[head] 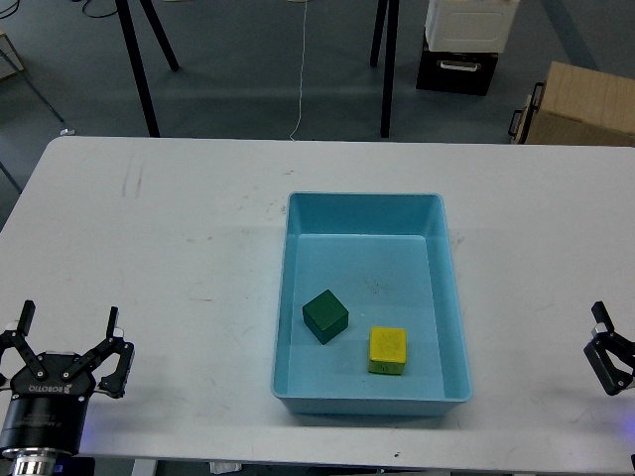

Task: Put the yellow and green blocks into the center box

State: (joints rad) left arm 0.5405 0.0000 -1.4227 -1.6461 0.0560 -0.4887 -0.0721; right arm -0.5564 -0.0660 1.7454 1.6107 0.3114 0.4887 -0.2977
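Resting inside the blue tray [298, 297] toward 6 o'clock, the green block [325, 316] and yellow block [387, 350] look light, rigid, best pinched across flat opposite faces; left gripper [65, 342] spread wide, right gripper [607, 352] state indeterminate.

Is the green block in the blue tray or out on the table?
In: the green block sits on the blue tray floor beside the yellow block.

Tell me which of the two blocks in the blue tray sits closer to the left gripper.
The green block. It lies left of the yellow block, toward the left gripper.
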